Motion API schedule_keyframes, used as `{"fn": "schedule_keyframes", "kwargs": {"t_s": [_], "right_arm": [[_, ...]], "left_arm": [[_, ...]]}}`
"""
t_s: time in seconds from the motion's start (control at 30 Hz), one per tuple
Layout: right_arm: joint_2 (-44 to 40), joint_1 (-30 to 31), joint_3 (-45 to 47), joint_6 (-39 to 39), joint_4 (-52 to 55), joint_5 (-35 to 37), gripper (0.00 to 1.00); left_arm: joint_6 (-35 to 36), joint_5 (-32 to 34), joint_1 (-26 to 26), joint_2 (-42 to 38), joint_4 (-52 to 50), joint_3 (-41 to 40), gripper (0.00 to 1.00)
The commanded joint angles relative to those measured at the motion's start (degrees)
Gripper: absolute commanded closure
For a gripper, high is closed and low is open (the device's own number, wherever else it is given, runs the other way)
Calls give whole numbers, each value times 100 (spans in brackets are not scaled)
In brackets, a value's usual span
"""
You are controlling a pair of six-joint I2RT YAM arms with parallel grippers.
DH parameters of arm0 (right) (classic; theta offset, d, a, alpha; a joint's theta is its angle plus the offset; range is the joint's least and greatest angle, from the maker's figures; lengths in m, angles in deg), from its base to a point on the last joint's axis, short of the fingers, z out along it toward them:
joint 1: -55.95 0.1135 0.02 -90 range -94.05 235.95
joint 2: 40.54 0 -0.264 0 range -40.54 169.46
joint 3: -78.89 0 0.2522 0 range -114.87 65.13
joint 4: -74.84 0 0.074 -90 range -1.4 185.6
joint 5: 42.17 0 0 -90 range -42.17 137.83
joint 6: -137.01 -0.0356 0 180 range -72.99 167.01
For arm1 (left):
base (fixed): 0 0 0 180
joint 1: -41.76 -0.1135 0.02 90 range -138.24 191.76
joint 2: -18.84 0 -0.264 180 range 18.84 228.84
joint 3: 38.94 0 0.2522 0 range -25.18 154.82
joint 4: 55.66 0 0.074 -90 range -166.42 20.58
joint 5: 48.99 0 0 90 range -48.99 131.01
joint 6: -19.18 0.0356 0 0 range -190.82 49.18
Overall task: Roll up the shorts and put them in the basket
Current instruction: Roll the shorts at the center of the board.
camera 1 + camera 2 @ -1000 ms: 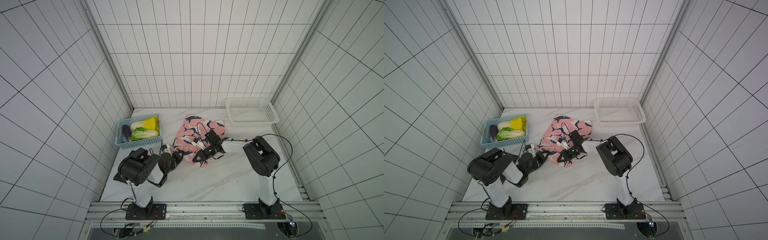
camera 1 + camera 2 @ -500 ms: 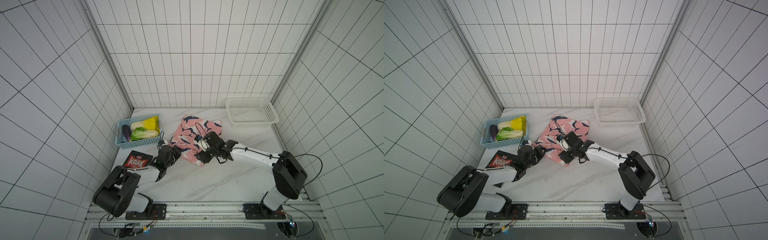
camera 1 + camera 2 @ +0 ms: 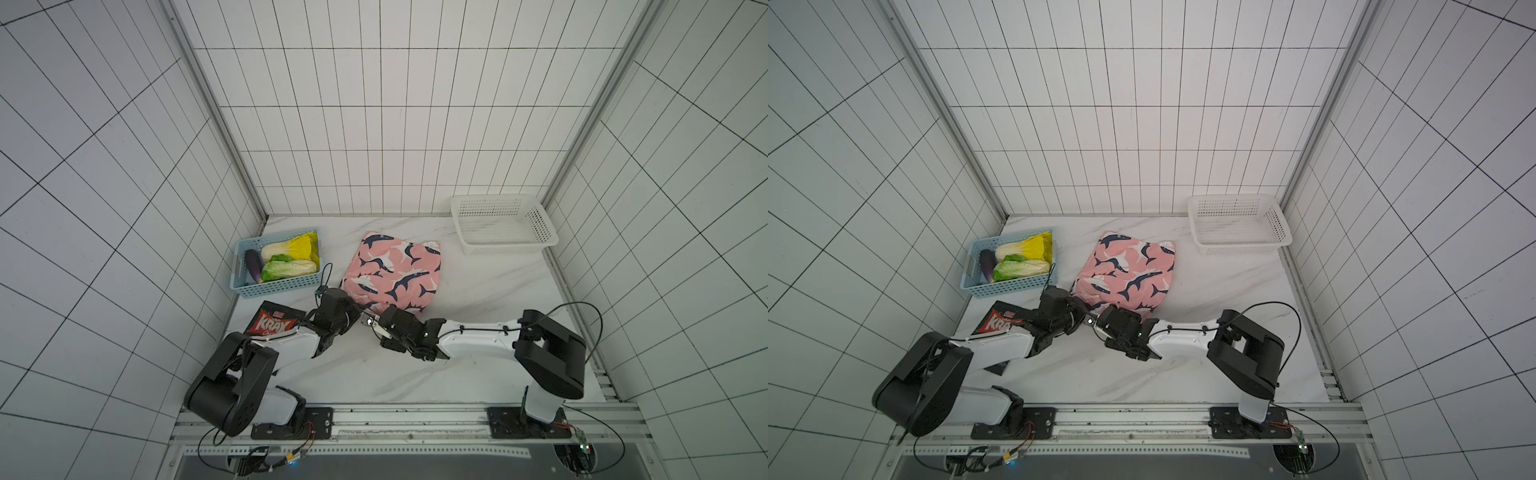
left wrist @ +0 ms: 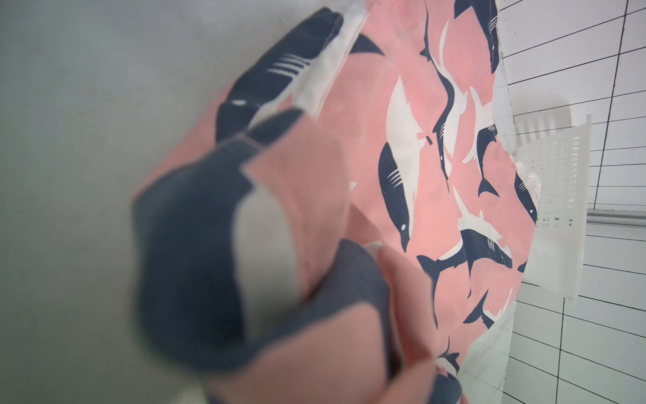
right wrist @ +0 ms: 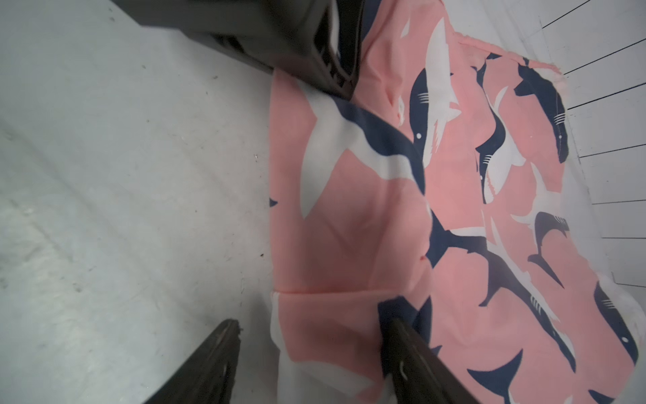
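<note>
The white worktop [image 3: 490, 291] is the biggest thing here. The shorts [image 3: 395, 270] lie in the middle of it, folded into a flat pink square with sharks on it. A white basket [image 3: 503, 248] sits in the far right corner, close to the shorts. A blue basket [image 3: 276, 286] sits near the shorts on the left side. It holds a yellow cabbage [image 3: 291, 248], a green cabbage [image 3: 289, 269] and a purple eggplant [image 3: 252, 265]. A snack bag [image 3: 272, 324] lies just in front of the blue basket.

Both arms reach low across the worktop and meet at the near edge of the shorts. The left arm lies over part of the snack bag and hides it. The left gripper [image 3: 356, 309] is pinched tight on the near left corner of the shorts. The right gripper [image 5: 311, 325] is spread wide and holds nothing. One finger is over the bare worktop and the other over the cloth.
</note>
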Motion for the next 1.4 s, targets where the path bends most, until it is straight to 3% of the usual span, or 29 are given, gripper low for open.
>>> {"fn": "schedule_keyframes", "kwargs": {"t_s": [0.0, 0.23, 0.3, 0.4, 0.47, 0.5, 0.53, 0.6, 0.7, 0.83, 1.0, 1.2, 1.37], "right_arm": [[282, -5, 152, 266, -421, 327, 30], [748, -45, 67, 199, -389, 247, 34], [826, -121, 0, 125, -218, 78, 48], [772, -341, -134, -95, 268, -528, 80], [653, -485, -203, -238, 607, -1038, 93], [590, -551, -238, -305, 772, -1368, 97], [537, -632, -298, -367, 968, -1748, 98], [525, -776, -530, -514, 1404, -2347, 100], [578, -1016, -901, -707, 1928, -3265, 100], [737, -1343, -1333, -940, 2414, -4468, 100], [978, -1824, -1711, -1462, 2586, -6067, 100], [1601, -2251, -2121, -2028, 2655, -7370, 100], [2064, -2466, -2283, -2377, 2637, -7758, 100]], "left_arm": [[-91, -147, -60, -143, -322, 67, 100], [-196, -460, -201, -185, -405, 97, 100], [-195, -499, -228, -186, -446, 111, 100], [-154, -551, -308, -214, -537, 137, 100], [-55, -661, -398, -235, -654, 216, 100], [44, -679, -429, -269, -753, 285, 90], [137, -667, -439, -335, -850, 341, 71], [289, -540, -439, -562, -1000, 374, 46], [429, -129, -448, -1183, -1283, 309, 30], [643, 114, -461, -2117, -1507, 56, 27], [768, -113, -454, -2825, -1461, -393, 27], [875, -230, -327, -2933, -1060, -866, 25], [588, -98, -263, -2537, 97, -1350, 22]]}}
